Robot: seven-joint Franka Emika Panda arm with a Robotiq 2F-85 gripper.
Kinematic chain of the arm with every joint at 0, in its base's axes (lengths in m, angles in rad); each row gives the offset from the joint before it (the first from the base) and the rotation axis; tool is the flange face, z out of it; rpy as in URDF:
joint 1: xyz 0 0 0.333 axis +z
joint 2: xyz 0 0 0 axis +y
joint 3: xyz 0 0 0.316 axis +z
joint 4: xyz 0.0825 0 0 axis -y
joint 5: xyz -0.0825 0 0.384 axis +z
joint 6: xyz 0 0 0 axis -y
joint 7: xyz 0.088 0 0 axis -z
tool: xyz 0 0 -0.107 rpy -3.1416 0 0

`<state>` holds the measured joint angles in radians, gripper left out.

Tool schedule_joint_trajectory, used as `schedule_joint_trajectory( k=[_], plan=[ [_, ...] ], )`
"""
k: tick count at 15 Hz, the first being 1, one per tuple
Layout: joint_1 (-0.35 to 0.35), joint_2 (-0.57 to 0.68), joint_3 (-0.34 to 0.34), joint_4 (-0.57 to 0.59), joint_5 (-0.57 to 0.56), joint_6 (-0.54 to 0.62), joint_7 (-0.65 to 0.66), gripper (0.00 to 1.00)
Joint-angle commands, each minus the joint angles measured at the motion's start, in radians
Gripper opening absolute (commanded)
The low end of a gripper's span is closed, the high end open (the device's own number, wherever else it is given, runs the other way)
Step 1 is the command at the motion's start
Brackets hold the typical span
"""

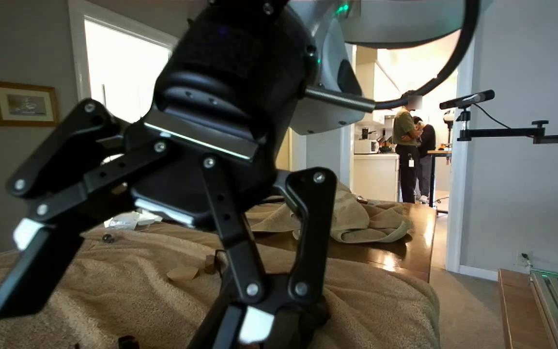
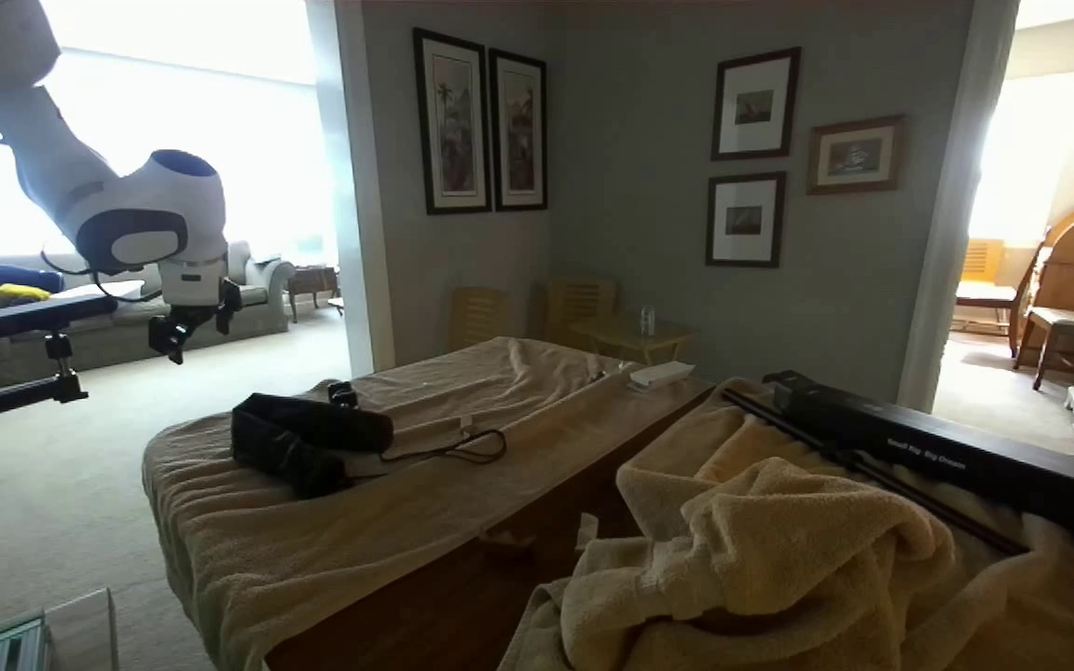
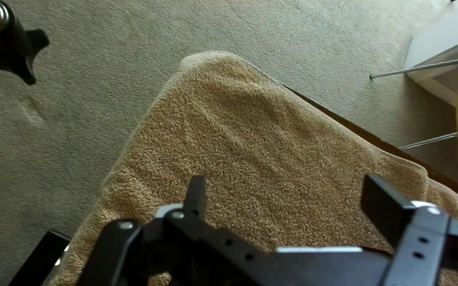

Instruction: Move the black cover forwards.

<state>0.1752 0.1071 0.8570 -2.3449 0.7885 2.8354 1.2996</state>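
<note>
In an exterior view, the tool (image 2: 199, 337) hangs in free air at the left of the frame. A black camera (image 2: 38, 317) is beside it in the picture; how near, I can't tell. The black cover (image 2: 313, 429) blocks the tabletop (image 2: 425, 606) left of the middle, with a cord (image 2: 448, 453) just to its right. Above them, the towel (image 2: 486, 368) has free room. A cloth heap (image 2: 779, 550) and a long black box (image 2: 929, 438) block the right side. In the wrist view, the fingers (image 3: 197, 196) stand wide apart over bare towel.

One black cover (image 2: 302, 434), two people (image 1: 404, 127) and five framed pictures (image 2: 455, 129) appear.
</note>
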Motion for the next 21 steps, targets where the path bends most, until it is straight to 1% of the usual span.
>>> schedule_joint_trajectory(
  k=[1, 4, 6, 7, 8, 10, 12, 13, 15, 16, 18, 21],
  plan=[
    [0.07, -0.007, -0.067, 0.003, 0.015, -0.007, -0.009, 1.0],
    [0.071, -0.008, -0.063, 0.003, 0.016, -0.007, -0.009, 1.0],
    [0.078, -0.046, -0.09, -0.026, 0.073, 0.014, -0.031, 1.0],
    [0.018, -0.072, -0.041, -0.054, 0.116, 0.032, -0.043, 1.0],
    [0.013, -0.099, -0.047, -0.077, 0.163, 0.036, -0.051, 1.0],
    [-0.002, -0.158, -0.054, -0.126, 0.221, 0.033, -0.055, 1.0],
    [-0.012, -0.231, -0.065, -0.176, 0.262, -0.022, -0.05, 1.0],
    [0.053, -0.281, -0.141, -0.219, 0.235, -0.045, -0.001, 1.0],
    [0.072, -0.358, -0.182, -0.285, 0.184, -0.091, 0.041, 1.0],
    [0.087, -0.218, -0.191, -0.202, 0.182, -0.029, -0.007, 1.0],
    [0.096, -0.283, -0.213, -0.251, 0.178, -0.057, 0.008, 1.0],
    [0.101, -0.319, -0.212, -0.274, 0.177, -0.06, 0.02, 1.0]
  ],
)
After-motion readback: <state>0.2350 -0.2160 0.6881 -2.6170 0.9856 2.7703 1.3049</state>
